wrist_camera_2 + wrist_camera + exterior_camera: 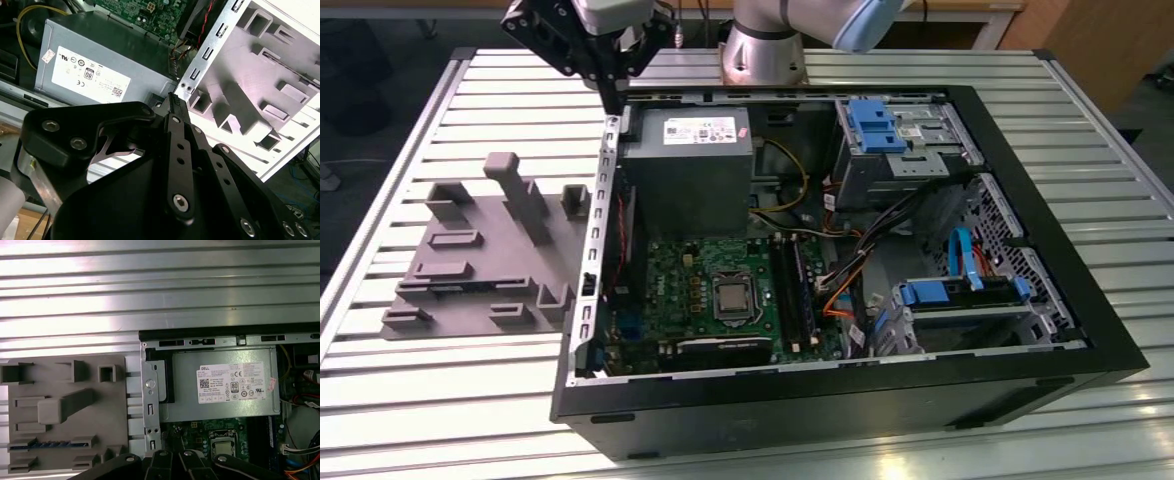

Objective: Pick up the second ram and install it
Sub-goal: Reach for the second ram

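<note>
The second ram (50, 444) is a thin dark strip lying in a slot of the grey fixture (65, 385), near that fixture's front in the exterior view (474, 287). My gripper (611, 100) hangs above the back left corner of the open computer case (854, 400), well behind the ram. Its black fingers (174, 98) are shut together to a single tip with nothing seen between them. The motherboard's long black memory slots (790, 290) run beside the processor socket (731, 298).
A grey power supply (687, 165) fills the case's back left, right under the gripper. Blue drive cages (887, 130) and cable bundles (854, 270) sit on the exterior view's right. Tall fixture blocks (520, 195) rise beside the case wall. The ribbed metal table (454, 400) surrounds everything.
</note>
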Available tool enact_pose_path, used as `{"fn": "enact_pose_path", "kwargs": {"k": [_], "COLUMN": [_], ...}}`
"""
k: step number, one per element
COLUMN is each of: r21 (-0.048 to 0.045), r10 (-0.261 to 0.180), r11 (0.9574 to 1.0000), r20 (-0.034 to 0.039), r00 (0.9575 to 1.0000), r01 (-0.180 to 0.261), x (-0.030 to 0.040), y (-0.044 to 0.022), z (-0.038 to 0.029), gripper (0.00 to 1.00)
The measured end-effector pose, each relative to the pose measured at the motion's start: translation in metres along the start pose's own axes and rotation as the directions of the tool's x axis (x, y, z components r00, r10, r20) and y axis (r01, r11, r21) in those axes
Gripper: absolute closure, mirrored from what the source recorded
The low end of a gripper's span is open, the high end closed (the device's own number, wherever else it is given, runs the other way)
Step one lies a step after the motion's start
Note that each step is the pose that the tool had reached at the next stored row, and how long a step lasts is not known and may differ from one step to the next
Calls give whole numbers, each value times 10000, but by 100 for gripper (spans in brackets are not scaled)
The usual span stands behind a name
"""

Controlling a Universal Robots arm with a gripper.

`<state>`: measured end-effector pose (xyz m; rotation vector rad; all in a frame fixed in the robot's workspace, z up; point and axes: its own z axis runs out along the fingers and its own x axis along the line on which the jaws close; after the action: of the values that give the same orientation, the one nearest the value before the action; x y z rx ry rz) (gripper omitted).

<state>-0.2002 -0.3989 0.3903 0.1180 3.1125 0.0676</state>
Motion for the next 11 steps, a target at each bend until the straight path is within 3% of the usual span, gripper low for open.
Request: {"fn": "enact_pose_path", "kwargs": {"k": [11], "r21": [0], "r10": [1], "r11": [10000], "r20": [1], "r00": [10000], "r01": [-1], "x": [56], "y": [-4], "z": [1], "gripper": [89]}}
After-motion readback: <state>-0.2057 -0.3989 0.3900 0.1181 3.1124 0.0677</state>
